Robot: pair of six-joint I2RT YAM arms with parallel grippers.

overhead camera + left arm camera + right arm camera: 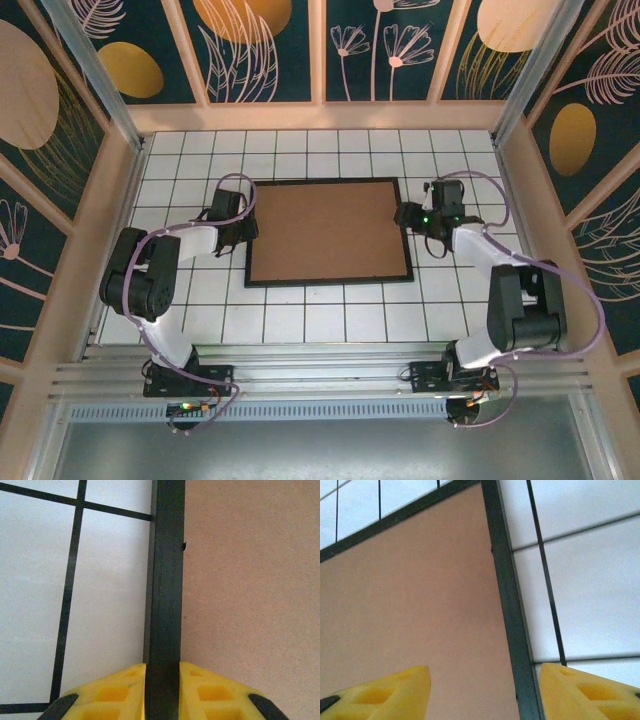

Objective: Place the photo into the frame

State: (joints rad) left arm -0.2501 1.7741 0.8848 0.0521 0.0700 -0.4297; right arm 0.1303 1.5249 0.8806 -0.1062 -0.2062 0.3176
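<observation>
Looking down from the top external view, the thin black rectangular picture frame (328,283) lies flat in the middle of the white tiled desk (300,325), filled edge to edge by a plain brown cardboard backing board (325,232). The left tool (240,228) sits at the frame's left rail and the right tool (408,216) at its right rail. Whether the photo already lies beneath that board cannot be told, as the board covers everything inside the frame. In the left wrist view, the yellow fingers (127,680) are pressed against both sides of the frame's left rail (166,580), pinching it. A small dark nick on the rail's inner edge is too small to identify. In the right wrist view, the right tool (485,667) is spread and straddles the frame's right rail (507,605), one finger over the board and the other over the tiles, neither touching the rail. The step in hand looks like steadying or lifting the frame from both sides. To do it well, the right tool should close squarely on its rail before anything rises, and both sides should move level so the board stays seated. The fingertips' lower edges are cut off in both wrist views.
</observation>
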